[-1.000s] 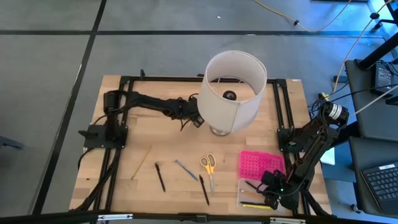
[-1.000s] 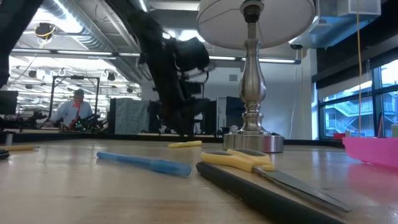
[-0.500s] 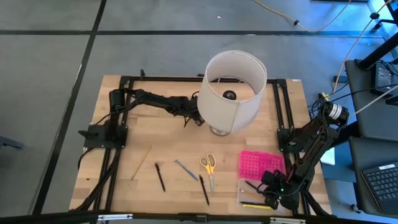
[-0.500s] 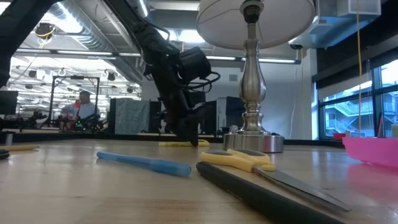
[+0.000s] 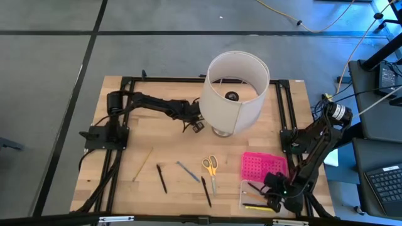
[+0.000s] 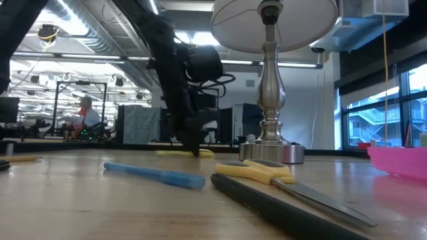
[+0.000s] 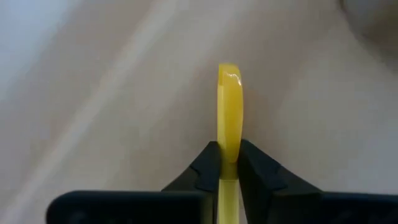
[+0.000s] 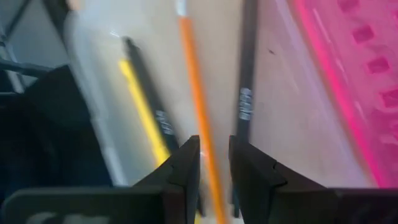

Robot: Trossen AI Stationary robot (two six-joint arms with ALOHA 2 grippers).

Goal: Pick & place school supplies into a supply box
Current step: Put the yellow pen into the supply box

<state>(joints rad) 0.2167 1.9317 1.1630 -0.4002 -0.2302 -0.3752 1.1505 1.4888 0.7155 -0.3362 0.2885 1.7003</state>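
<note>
A short yellow piece (image 6: 175,153) lies on the table beside the lamp's foot (image 6: 271,152), and my left gripper (image 5: 196,127) is shut on it. At the near right, my right gripper (image 5: 271,199) hovers over the supply box's clear base (image 5: 246,188). Its fingers stand a little apart, astride an orange pencil (image 8: 196,93) with room beside it. Next to that pencil lie a yellow pencil (image 8: 140,93) and a black pen (image 8: 245,81). The pink lid (image 5: 264,167) adjoins the base. Scissors (image 5: 210,166), a blue pen (image 5: 187,171), two black pens (image 5: 161,179) and a pencil (image 5: 142,163) lie loose. My left gripper pinches the yellow piece between its two fingers, which press its two sides (image 7: 229,152). The piece's rounded end (image 7: 229,78) sticks out ahead of the fingertips. The fingers slant steeply down from above. The piece lies level on the table.
A large lamp with a white shade (image 5: 233,93) stands at the table's far middle, right beside my left gripper. Black frame rails (image 5: 119,157) run along the table's edges. A person sits in the room beyond the table (image 6: 83,117).
My left gripper has sunk a little beside the lamp's foot, rolled its wrist and shut on the yellow piece. The piece has shifted slightly along the table, away from the lamp's foot.
</note>
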